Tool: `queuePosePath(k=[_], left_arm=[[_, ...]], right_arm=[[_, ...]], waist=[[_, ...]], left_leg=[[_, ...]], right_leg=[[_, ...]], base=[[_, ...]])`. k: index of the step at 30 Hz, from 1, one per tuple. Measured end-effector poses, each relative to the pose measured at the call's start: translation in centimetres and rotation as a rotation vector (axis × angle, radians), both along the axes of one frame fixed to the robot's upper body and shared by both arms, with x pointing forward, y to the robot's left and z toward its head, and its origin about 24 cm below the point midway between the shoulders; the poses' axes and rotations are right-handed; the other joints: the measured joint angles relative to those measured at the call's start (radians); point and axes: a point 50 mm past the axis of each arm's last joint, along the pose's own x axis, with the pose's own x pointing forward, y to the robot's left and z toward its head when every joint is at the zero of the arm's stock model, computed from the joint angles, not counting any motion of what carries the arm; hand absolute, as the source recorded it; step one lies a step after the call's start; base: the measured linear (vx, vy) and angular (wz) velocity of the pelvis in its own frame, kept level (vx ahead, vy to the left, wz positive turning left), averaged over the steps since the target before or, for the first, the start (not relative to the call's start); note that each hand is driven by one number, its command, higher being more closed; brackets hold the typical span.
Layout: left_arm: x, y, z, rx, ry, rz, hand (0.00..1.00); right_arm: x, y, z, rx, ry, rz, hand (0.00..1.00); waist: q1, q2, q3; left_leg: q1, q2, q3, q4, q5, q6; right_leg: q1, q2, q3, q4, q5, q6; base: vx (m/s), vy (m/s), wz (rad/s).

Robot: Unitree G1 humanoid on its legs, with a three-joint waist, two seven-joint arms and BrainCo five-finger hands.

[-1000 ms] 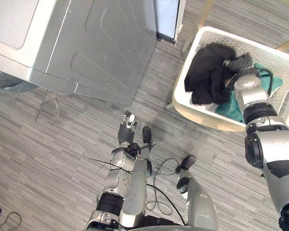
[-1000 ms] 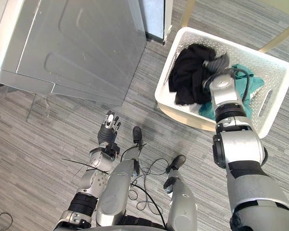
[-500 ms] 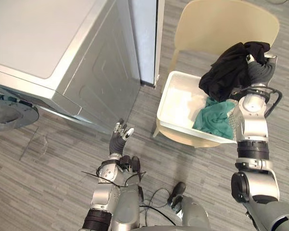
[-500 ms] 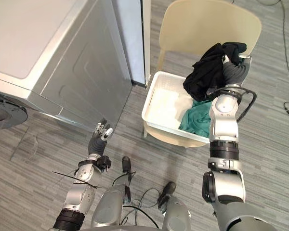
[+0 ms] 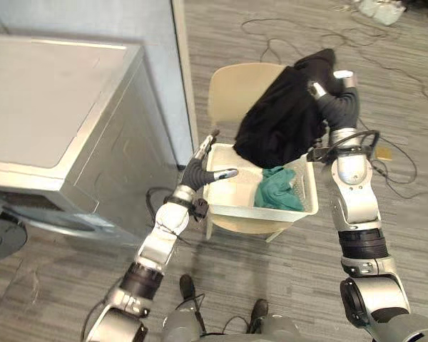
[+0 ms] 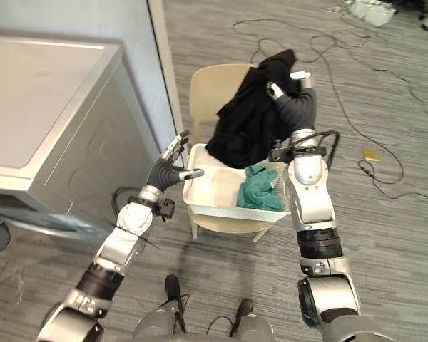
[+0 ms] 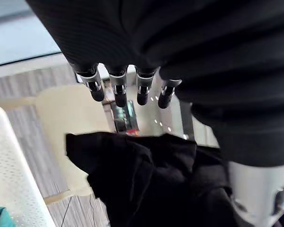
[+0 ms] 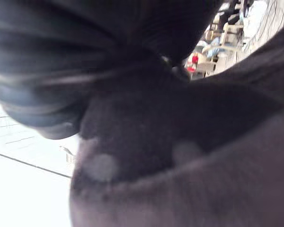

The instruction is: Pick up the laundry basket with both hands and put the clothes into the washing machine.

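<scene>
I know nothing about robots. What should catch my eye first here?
A big black garment hangs from the raised right hand, above a white laundry basket that sits on a beige chair. A teal cloth lies in the basket, the open left hand is by its rim, and a grey washing machine stands to the left.

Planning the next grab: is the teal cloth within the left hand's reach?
Likely yes: the left hand, open at the basket rim, has bare basket floor before the teal cloth; the right hand holds the black garment up.
</scene>
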Motion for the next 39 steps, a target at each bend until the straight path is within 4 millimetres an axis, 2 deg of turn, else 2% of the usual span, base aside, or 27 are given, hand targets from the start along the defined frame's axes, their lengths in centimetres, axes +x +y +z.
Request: queuePosePath(k=[1, 5, 11, 15, 17, 20, 25, 31, 32, 39], left_arm=[[0.3, -0.4, 0.6, 0.025, -0.021, -0.024, 0.0], [0.6, -1.5, 0.9, 0.109, -0.052, -0.056, 0.0], [0.4, -2.3, 0.4, 0.17, -0.046, -0.105, 0.0], [1.0, -3.2, 0.9, 0.117, -0.008, -0.163, 0.0], [1.1, -3.5, 1.1, 0.062, 0.029, -0.191, 0.0], [1.3, -4.0, 0.5, -0.027, 0.116, -0.218, 0.0], [2.1, -4.9, -0.2, -0.043, 0.192, -0.19, 0.0], [2.3, -5.8, 0.1, -0.073, 0.202, -0.154, 0.0], [2.3, -6.0, 0.2, -0.083, 0.193, -0.138, 1.0], [2.6, -6.4, 0.7, -0.094, 0.157, -0.068, 1.0]], right_arm=[[-0.1, 0.2, 0.1, -0.014, 0.001, 0.032, 1.0], [-0.4, 1.4, 0.4, 0.013, 0.007, 0.181, 1.0], [-1.2, 3.7, 0.4, -0.004, 0.021, 0.376, 1.0], [-2.2, 5.7, 0.3, -0.039, 0.022, 0.512, 1.0], [-2.7, 6.7, 0.2, -0.046, 0.026, 0.562, 1.0], [-3.2, 8.3, -0.5, -0.047, 0.056, 0.633, 1.0], [-3.8, 10.8, -1.4, -0.009, 0.116, 0.732, 1.0], [-4.3, 11.7, -1.0, 0.038, 0.103, 0.773, 1.0], [-4.4, 11.8, -0.9, 0.045, 0.097, 0.78, 1.0], [-4.7, 12.2, -0.7, 0.098, 0.078, 0.786, 1.0]], waist=[[-0.002, 0.003, -0.007], [-0.027, 0.007, -0.026], [-0.03, 0.014, -0.044], [-0.03, 0.017, -0.047], [-0.029, 0.023, -0.053], [-0.028, 0.037, -0.068], [-0.018, 0.045, -0.075], [-0.017, 0.047, -0.076], [-0.018, 0.047, -0.077], [-0.018, 0.051, -0.079]], left_leg=[[0.0, 0.001, 0.0, -0.002, -0.001, -0.001], [0.0, 0.002, 0.001, -0.005, -0.001, -0.001], [0.001, 0.013, 0.002, -0.006, -0.002, -0.002], [0.001, 0.016, -0.002, -0.006, -0.022, -0.015], [0.001, 0.014, -0.003, -0.006, -0.026, -0.009], [0.0, 0.011, -0.003, -0.006, -0.028, -0.007], [-0.005, 0.01, -0.004, -0.006, -0.028, -0.007], [-0.005, -0.005, -0.008, -0.006, -0.027, -0.007], [-0.005, -0.008, -0.01, -0.006, -0.024, -0.003], [0.0, -0.009, -0.029, -0.005, -0.023, -0.001]], right_leg=[[0.002, 0.001, 0.006, -0.015, 0.012, -0.002], [0.013, 0.01, 0.009, -0.051, 0.038, -0.003], [0.018, 0.025, 0.019, -0.083, 0.066, -0.01], [0.035, 0.036, 0.016, -0.117, 0.08, -0.011], [0.038, 0.036, 0.016, -0.124, 0.084, -0.012], [0.048, 0.035, 0.013, -0.147, 0.098, -0.012], [0.062, 0.036, 0.003, -0.174, 0.11, -0.008], [0.067, 0.036, 0.001, -0.189, 0.115, 0.0], [0.068, 0.033, 0.001, -0.189, 0.117, -0.002], [0.082, 0.035, -0.016, -0.188, 0.111, 0.003]], base=[[-0.02, 0.008, -0.26], [-0.02, 0.012, -0.05], [-0.03, -0.001, -0.06], [-0.04, 0.0, 0.01], [-0.02, 0.008, 0.0], [0.0, 0.0, 0.0], [0.02, -0.004, 0.04], [0.06, -0.004, 0.01], [0.07, -0.003, 0.01], [0.06, -0.01, 0.06]])
